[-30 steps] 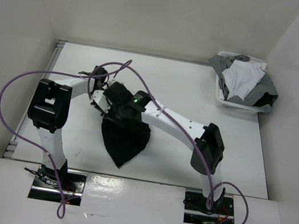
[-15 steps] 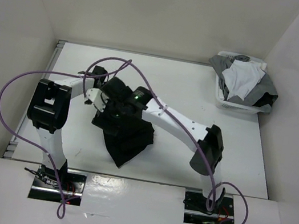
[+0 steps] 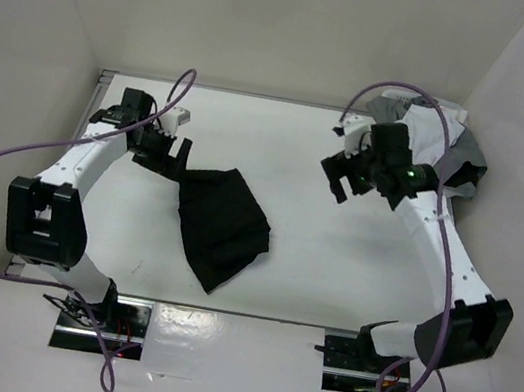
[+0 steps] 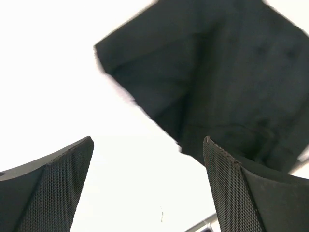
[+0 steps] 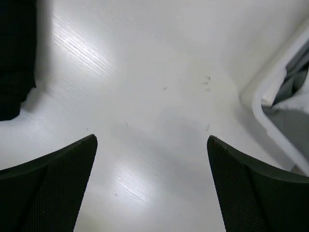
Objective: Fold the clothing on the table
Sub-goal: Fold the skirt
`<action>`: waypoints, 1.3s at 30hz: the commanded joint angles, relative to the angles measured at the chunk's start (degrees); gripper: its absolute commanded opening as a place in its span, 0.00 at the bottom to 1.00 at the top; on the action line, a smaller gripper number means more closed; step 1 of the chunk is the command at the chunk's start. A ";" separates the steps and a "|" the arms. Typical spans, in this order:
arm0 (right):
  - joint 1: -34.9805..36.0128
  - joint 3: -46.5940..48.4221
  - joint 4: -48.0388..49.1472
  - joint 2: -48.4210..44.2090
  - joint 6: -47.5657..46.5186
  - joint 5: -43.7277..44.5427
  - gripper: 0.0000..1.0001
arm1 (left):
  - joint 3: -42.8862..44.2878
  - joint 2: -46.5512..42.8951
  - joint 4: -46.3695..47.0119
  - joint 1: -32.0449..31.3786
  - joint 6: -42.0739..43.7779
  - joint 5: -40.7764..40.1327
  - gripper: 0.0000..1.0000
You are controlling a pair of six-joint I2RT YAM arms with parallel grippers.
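The black clothing (image 3: 221,224) lies in a folded heap on the white table (image 3: 330,269), left of centre, with nothing holding it. My left gripper (image 3: 172,158) hovers just beyond its far left corner, open and empty. In the left wrist view the clothing (image 4: 217,72) fills the upper right, beyond the wide-apart fingers (image 4: 48,193) of the left gripper (image 4: 147,159). My right gripper (image 3: 338,179) hangs open over bare table at the far right, well away from the clothing. In the right wrist view the right gripper (image 5: 152,159) is empty, and a strip of the clothing (image 5: 14,58) shows at the left edge.
A white basket (image 3: 397,179) heaped with grey and white garments (image 3: 425,133) stands at the far right corner, partly behind the right arm; its rim (image 5: 263,108) is close to my right fingers. White walls enclose the table on three sides. Purple cables loop from both arms.
Both grippers have opened and let go of the clothing. The left arm rose a little, the right arm swung out to the far right near the basket. The clothing now lies in a folded heap.
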 commanded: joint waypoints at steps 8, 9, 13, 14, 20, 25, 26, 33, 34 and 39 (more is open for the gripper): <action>-10.62 -11.04 5.97 -15.32 2.41 -7.45 0.98 | 2.52 2.87 -10.72 -7.75 8.09 5.66 1.00; -11.15 -11.04 5.97 -15.32 2.94 -7.47 0.98 | 2.52 3.67 -10.73 -8.53 8.79 4.61 1.00; -12.39 -11.04 5.35 -16.55 2.94 -9.22 0.98 | 1.91 6.66 -9.32 -10.38 8.80 1.62 1.00; -12.39 -11.04 5.35 -16.55 2.94 -9.75 0.98 | 1.91 7.71 -8.80 -10.39 8.28 1.61 1.00; -13.44 -12.09 5.35 -17.08 3.47 -10.89 0.98 | -0.38 11.32 -6.60 -12.93 7.74 0.38 1.00; -13.97 -12.71 5.35 -17.61 4.00 -11.42 0.98 | -0.38 12.03 -6.07 -14.08 7.74 0.91 1.00; -13.97 -13.23 5.87 -17.61 4.00 -11.42 0.98 | -0.38 11.16 -6.07 -14.08 7.74 0.91 1.00; -14.49 -13.76 5.88 -18.22 4.00 -12.73 0.98 | 0.14 8.34 -6.85 -14.60 8.27 0.91 1.00; -14.50 -13.76 5.88 -18.22 4.00 -12.74 0.98 | 0.67 8.34 -6.86 -14.60 7.66 0.30 1.00; -15.11 -13.76 5.35 -19.27 4.00 -13.88 0.98 | -0.46 6.59 -4.93 -15.13 6.16 -2.16 1.00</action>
